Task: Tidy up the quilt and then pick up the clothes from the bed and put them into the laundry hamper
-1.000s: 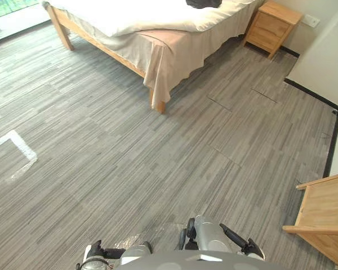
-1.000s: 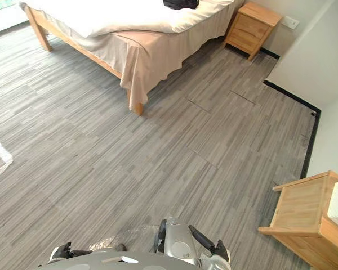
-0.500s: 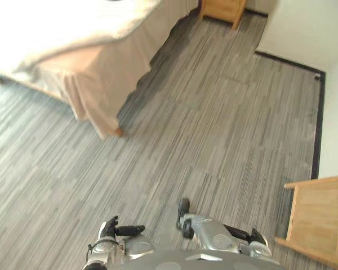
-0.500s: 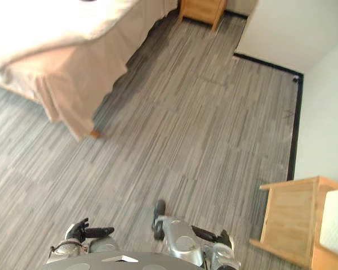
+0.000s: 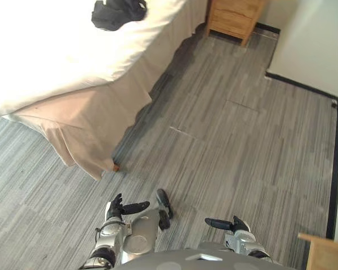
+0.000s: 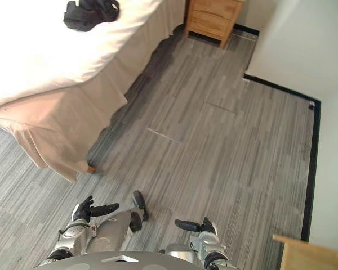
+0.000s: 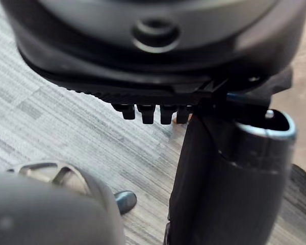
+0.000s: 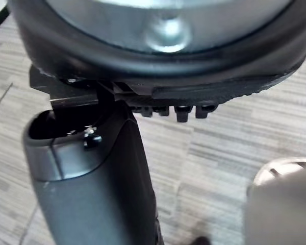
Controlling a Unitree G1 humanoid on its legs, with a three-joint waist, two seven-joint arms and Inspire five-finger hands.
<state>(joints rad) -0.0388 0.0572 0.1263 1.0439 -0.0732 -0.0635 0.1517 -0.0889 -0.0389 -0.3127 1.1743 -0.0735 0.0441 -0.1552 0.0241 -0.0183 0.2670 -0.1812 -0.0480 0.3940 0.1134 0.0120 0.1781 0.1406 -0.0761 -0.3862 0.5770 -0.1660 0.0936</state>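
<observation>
A bedroom: made bed (image 5: 56, 50), wooden nightstand (image 5: 236, 17), grey plank floor (image 5: 242, 146).

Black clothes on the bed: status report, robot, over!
Left hand and right hand open, empty, low over grey striped floor. Black bundled clothes lie on white quilt, untouched. Light wooden nightstand beside beige-skirted bed, not in the way.

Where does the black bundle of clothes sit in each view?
Left eye view: black clothes at the top edge, left of centre, on the white quilt.
Right eye view: the clothes nearer the top left corner.
Left wrist view: faces grey floor.
Right wrist view: likewise grey floor.
Shared landmark: the wooden nightstand, right of the clothes.
</observation>
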